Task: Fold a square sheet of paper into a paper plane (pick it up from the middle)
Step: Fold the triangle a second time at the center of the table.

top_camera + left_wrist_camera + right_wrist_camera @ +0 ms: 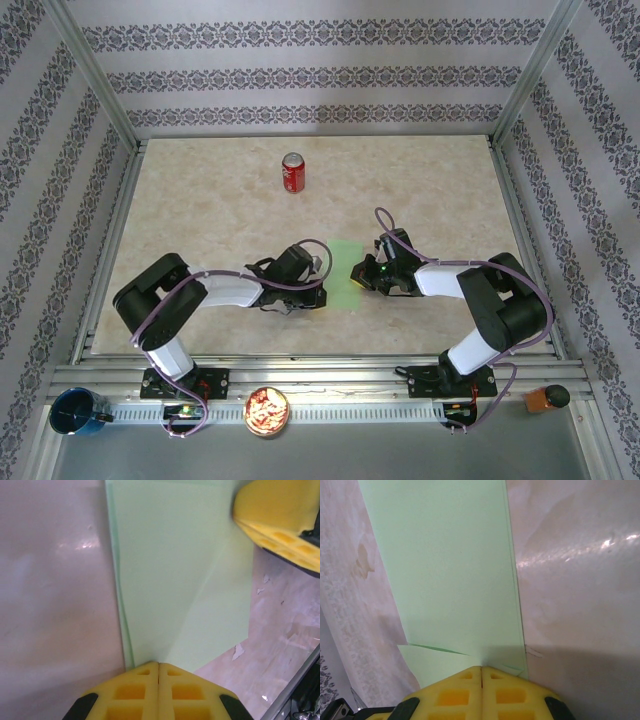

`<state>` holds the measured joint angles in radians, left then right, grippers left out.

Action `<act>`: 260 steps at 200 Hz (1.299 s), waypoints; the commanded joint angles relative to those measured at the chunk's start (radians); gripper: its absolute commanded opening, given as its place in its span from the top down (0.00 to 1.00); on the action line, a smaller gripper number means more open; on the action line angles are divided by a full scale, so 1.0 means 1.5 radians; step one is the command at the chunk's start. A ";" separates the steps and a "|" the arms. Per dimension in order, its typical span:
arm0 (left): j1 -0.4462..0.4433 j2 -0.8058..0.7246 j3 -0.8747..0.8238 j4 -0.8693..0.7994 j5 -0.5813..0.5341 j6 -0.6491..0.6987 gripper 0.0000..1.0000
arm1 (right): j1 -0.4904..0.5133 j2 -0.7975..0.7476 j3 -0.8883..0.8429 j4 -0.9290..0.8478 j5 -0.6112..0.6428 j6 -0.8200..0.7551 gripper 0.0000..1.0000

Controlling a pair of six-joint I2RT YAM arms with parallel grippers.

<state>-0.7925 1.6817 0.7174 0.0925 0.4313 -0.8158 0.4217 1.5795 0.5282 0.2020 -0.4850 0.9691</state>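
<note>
The square sheet of paper (345,272) is light green and folded into a narrow strip on the marble table, between the two arms. My left gripper (325,272) is at its left edge. In the left wrist view the jaws (158,664) are shut at a corner of the sheet (175,570), and a soft diagonal bend runs out from the tips. My right gripper (360,272) is at the strip's right edge. Its jaws (481,668) are shut where a small flap of the sheet (450,570) lifts. A right finger (280,515) shows at the sheet's far side.
A red can (293,172) stands upright at the back of the table. On the front rail are a blue cup (78,412), a bowl of snacks (267,411) and an orange block (545,398). Metal frame posts and patterned walls enclose the table.
</note>
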 commanded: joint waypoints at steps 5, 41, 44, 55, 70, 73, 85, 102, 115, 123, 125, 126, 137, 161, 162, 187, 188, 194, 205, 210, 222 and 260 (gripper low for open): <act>0.001 -0.010 -0.041 -0.109 -0.026 0.012 0.98 | -0.005 0.023 -0.018 -0.072 0.057 -0.009 1.00; 0.002 -0.059 -0.048 -0.125 -0.050 0.009 0.98 | -0.005 0.023 -0.018 -0.072 0.055 -0.009 1.00; 0.002 -0.066 -0.051 -0.123 -0.053 0.008 0.98 | -0.005 0.023 -0.018 -0.072 0.056 -0.009 1.00; 0.002 -0.091 -0.058 -0.112 -0.062 0.002 0.97 | -0.005 0.021 -0.018 -0.072 0.055 -0.009 1.00; 0.003 -0.125 -0.064 -0.096 -0.076 -0.005 0.97 | -0.005 0.019 -0.018 -0.073 0.055 -0.008 1.00; 0.003 -0.130 -0.063 -0.093 -0.077 -0.006 0.97 | -0.005 0.019 -0.018 -0.073 0.055 -0.008 1.00; 0.005 -0.143 -0.059 -0.088 -0.082 -0.006 0.97 | -0.005 0.018 -0.017 -0.073 0.055 -0.008 1.00; 0.010 -0.141 -0.048 -0.063 -0.065 0.000 0.95 | -0.005 0.015 -0.017 -0.072 0.052 -0.008 1.00; 0.013 -0.120 -0.026 -0.047 -0.043 0.004 0.95 | -0.005 0.013 -0.017 -0.073 0.052 -0.009 1.00; 0.014 -0.102 -0.007 -0.042 -0.029 0.011 0.95 | -0.005 0.013 -0.016 -0.072 0.050 -0.009 1.00; 0.014 -0.097 -0.001 -0.042 -0.025 0.013 0.95 | -0.005 0.012 -0.016 -0.072 0.051 -0.010 1.00; 0.014 -0.095 0.001 -0.042 -0.023 0.014 0.94 | -0.005 0.012 -0.016 -0.072 0.051 -0.010 1.00; 0.014 -0.065 0.030 -0.042 -0.013 0.022 0.94 | -0.005 0.012 -0.015 -0.072 0.048 -0.010 1.00; 0.017 -0.006 0.083 -0.039 0.004 0.035 0.95 | -0.005 0.010 -0.013 -0.072 0.045 -0.011 1.00; 0.017 -0.004 0.085 -0.038 0.005 0.036 0.95 | -0.005 0.010 -0.013 -0.072 0.045 -0.011 1.00; 0.023 0.044 0.114 -0.034 0.008 0.043 0.95 | -0.005 0.005 -0.011 -0.072 0.040 -0.013 1.00; 0.023 0.046 0.115 -0.034 0.008 0.043 0.95 | -0.005 0.005 -0.010 -0.072 0.040 -0.013 1.00; 0.025 0.056 0.118 -0.037 0.011 0.043 0.95 | -0.006 0.003 -0.009 -0.072 0.038 -0.014 1.00; 0.025 0.072 0.119 -0.039 0.013 0.043 0.96 | -0.005 -0.001 -0.003 -0.072 0.030 -0.019 1.00; 0.025 0.077 0.117 -0.040 0.013 0.043 0.96 | -0.005 -0.004 0.001 -0.072 0.026 -0.023 1.00; 0.025 0.087 0.106 -0.034 0.015 0.039 0.98 | -0.005 -0.016 0.008 -0.073 0.016 -0.030 1.00; 0.025 0.093 0.061 -0.007 0.021 0.025 1.00 | 0.016 -0.074 0.016 -0.066 0.011 -0.038 1.00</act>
<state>-0.7635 1.8027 0.8646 0.0731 0.4522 -0.7776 0.4236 1.5276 0.5323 0.1326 -0.4801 0.9394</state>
